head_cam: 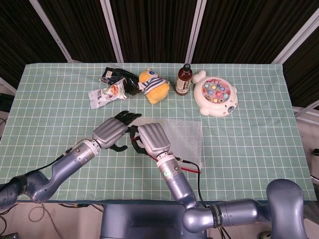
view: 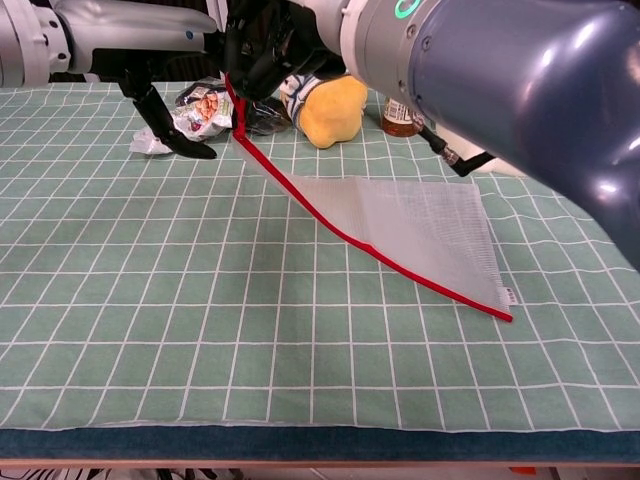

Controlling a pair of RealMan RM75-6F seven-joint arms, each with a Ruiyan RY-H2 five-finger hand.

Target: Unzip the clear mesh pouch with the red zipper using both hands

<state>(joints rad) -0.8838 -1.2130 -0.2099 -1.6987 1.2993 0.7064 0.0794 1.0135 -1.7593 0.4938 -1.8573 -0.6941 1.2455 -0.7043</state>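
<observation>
The clear mesh pouch (head_cam: 184, 134) lies mid-table, its left end lifted off the cloth. In the chest view its red zipper (view: 340, 235) slopes up from the pouch's right corner to my right hand (view: 275, 40). My right hand (head_cam: 153, 139) grips that raised left end of the zipper. Just to its left is my left hand (head_cam: 112, 132), fingers spread and reaching to the pouch's left corner, holding nothing that I can see. In the chest view my left hand (view: 160, 110) hangs above the cloth beside the raised zipper end. The zipper pull is hidden by the hands.
Along the far side stand a silver snack packet (head_cam: 103, 93), a dark packet (head_cam: 119, 77), a yellow plush toy (head_cam: 153, 85), a brown bottle (head_cam: 183, 79) and a white fishing-game toy (head_cam: 216, 96). A black cable (head_cam: 189, 167) trails from my right wrist.
</observation>
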